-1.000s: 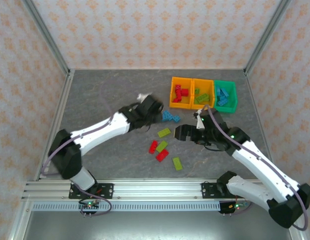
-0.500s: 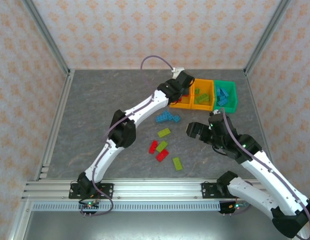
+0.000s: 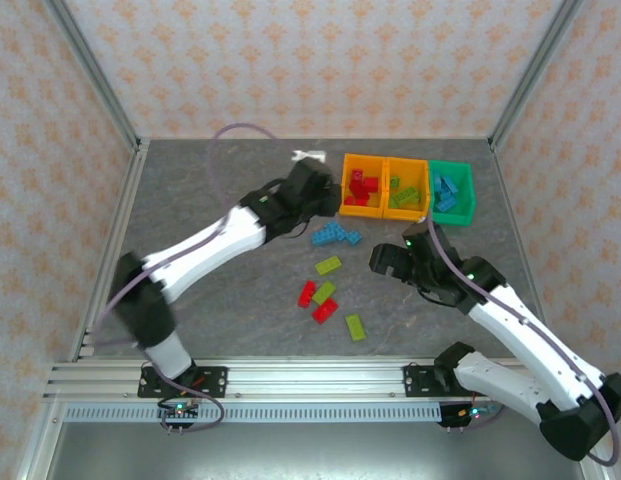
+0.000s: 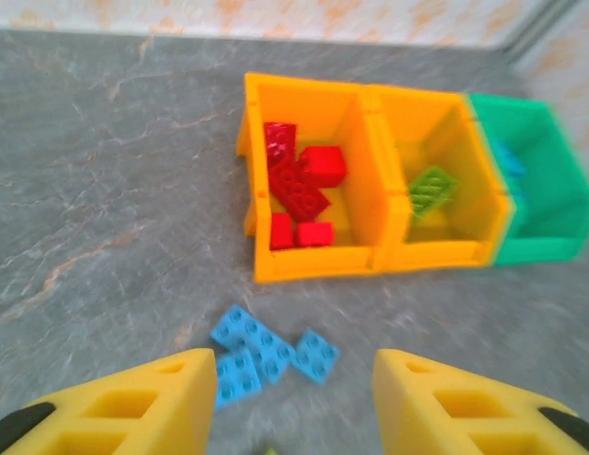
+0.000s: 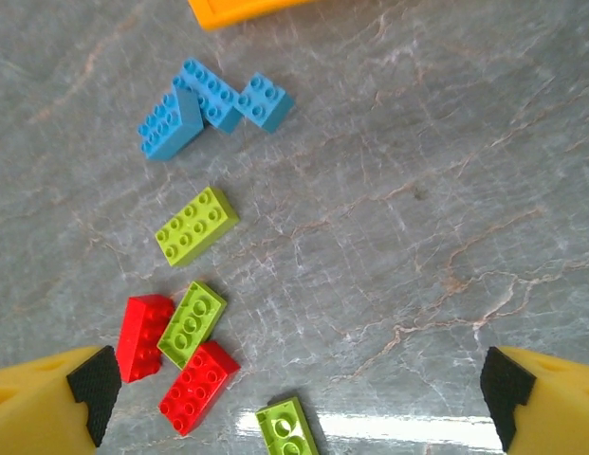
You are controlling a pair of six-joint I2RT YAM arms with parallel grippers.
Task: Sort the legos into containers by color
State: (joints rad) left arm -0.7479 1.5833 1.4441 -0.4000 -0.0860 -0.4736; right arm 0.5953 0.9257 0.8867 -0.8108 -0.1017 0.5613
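Observation:
Three joined bins stand at the back right: a left orange bin (image 3: pixel 347 190) holding several red bricks (image 4: pixel 299 185), a middle orange bin (image 3: pixel 406 207) with lime green bricks (image 4: pixel 432 190), and a green bin (image 3: pixel 463 192) with blue bricks (image 3: pixel 445 190). A cluster of light blue bricks (image 4: pixel 261 346) lies on the table in front of the bins. Nearer lie lime green bricks (image 5: pixel 196 225) (image 5: pixel 192 323) (image 5: pixel 287 431) and red bricks (image 5: pixel 145 336) (image 5: pixel 198 386). My left gripper (image 4: pixel 294 408) hovers open above the blue cluster, holding nothing. My right gripper (image 5: pixel 296 403) hangs open and empty above the loose bricks.
The grey marbled table (image 3: pixel 220 290) is fenced by metal rails and patterned walls. Bare floor stretches left of the bricks. The two arms come close together near the blue bricks (image 3: pixel 335 235), left of the right gripper (image 3: pixel 378 262).
The left arm reached over the left orange bin half a second ago and has pulled back to just left of it, above the blue bricks. The right gripper shifted slightly right.

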